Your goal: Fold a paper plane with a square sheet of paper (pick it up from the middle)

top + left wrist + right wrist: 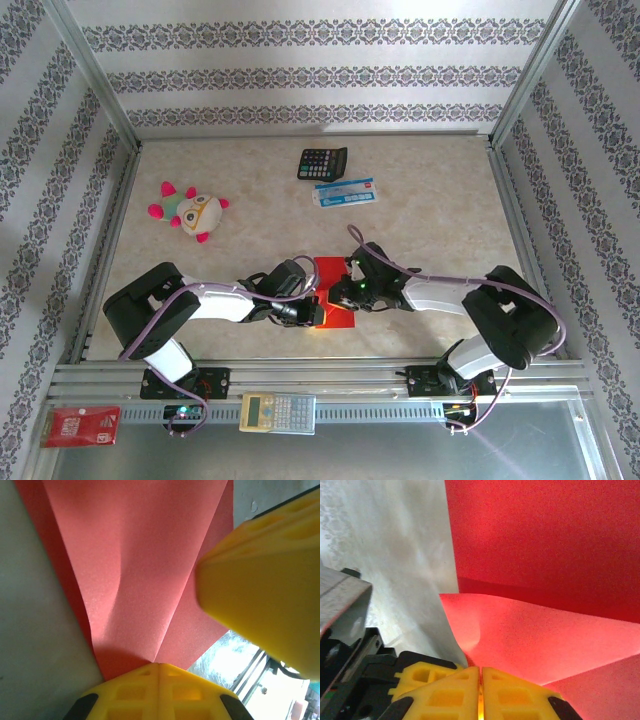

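Red paper sheet (332, 272) sits close to the desk's near edge, about midway along it. It is partly lifted and creased rather than flat. From the left wrist camera a folded flap narrows to a point, with a soft buckle down its middle. From the right wrist camera one raised layer curls up in front of a flat layer behind it. The colour is plain bright red, unmarked.

Both arms reach inward from their bases, elbows out toward the side walls, forearms low and meeting at the sheet. The left gripper (158, 666) is clenched on the flap's tip, its yellow fingers pressed together with the paper coming out from between them. The right gripper (480, 669) is slightly open at an edge of the raised layer, and one of its yellow fingers (260, 595) looms just beside the left gripper.

The far half of the desk (440, 200) is roomy. A black calculator (322, 162) and a blue-and-white packet (345, 192) lie near the far edge, and a plush toy (190, 210) sits toward the left edge, all well apart from the grippers. On the metal rail (400, 412) in front rest a small red packet (80, 425) and a pale calculator (278, 412).
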